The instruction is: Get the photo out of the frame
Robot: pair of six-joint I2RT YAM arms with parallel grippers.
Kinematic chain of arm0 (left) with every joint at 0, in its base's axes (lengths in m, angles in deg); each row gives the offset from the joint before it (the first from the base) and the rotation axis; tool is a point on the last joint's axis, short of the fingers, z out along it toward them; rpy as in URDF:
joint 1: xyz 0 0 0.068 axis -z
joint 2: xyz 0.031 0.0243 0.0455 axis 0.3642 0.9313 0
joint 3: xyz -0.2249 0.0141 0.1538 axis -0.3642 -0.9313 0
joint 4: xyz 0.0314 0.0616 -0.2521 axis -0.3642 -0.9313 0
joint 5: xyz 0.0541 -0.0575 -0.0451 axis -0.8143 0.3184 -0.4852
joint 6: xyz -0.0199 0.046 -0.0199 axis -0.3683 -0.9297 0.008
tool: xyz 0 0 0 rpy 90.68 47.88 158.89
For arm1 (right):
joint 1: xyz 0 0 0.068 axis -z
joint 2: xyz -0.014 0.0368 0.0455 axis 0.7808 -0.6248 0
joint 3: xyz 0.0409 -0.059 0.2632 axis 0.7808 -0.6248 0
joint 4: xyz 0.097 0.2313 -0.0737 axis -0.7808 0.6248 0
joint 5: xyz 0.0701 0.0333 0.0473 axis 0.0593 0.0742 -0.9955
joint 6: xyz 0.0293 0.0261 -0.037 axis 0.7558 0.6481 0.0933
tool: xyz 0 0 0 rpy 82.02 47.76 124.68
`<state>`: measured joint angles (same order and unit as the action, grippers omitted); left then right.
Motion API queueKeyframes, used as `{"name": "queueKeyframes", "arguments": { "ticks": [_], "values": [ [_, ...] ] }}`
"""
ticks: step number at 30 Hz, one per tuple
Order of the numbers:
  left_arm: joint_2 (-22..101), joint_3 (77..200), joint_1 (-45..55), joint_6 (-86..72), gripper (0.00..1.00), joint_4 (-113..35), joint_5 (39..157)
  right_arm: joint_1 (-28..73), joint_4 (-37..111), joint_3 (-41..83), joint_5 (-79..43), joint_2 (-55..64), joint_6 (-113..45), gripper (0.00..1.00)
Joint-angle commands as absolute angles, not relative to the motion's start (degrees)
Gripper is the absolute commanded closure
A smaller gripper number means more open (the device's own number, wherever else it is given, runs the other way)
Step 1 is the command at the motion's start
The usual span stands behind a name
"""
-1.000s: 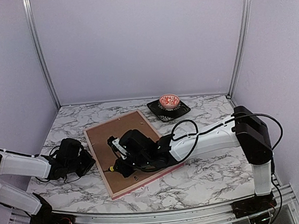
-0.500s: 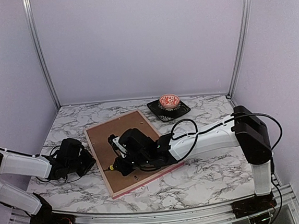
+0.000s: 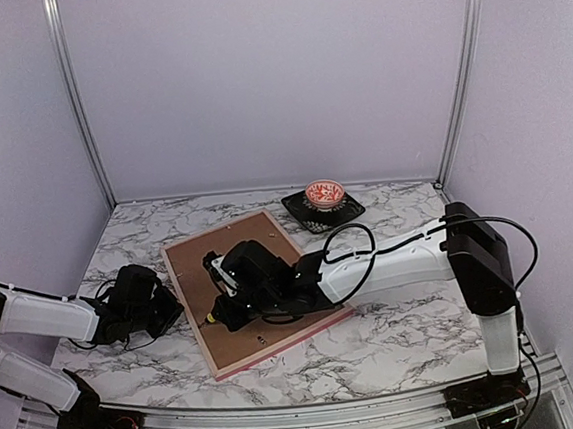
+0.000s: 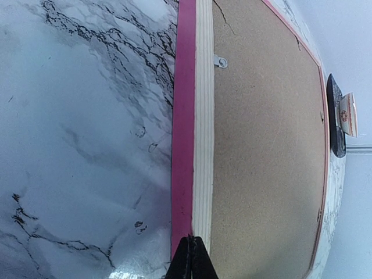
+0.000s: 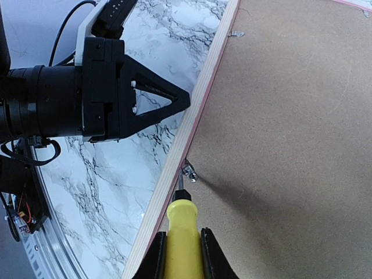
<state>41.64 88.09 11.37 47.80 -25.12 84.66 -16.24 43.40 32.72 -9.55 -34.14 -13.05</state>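
My right jaws clamp a smooth yellow screwdriver (image 5: 182,232), its thin tip at a small metal clip (image 5: 189,171). The flat pink-edged frame (image 4: 185,116) lies face down on the marbled bench (image 4: 87,145), fibrous brown backing (image 5: 290,116) up, photo hidden; my left jaws are closed at its edge.

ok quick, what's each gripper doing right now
left gripper: closed, holding nothing
right gripper: closed on the yellow screwdriver
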Motion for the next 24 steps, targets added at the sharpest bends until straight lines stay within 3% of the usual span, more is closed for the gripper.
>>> {"name": "queueKeyframes", "arguments": {
  "ticks": [1, 24],
  "values": [
    [44.32, 86.26, 13.23, 47.72, 0.98, -33.59, 90.46, -13.88, 41.71, 34.73, -0.1, -36.41, -12.43, 1.0],
    [44.84, 85.7, 13.27, 48.15, 0.98, -33.01, 91.05, -14.21, 27.27, 22.3, 0.27, -27.99, -11.75, 1.0]
  ]
}}
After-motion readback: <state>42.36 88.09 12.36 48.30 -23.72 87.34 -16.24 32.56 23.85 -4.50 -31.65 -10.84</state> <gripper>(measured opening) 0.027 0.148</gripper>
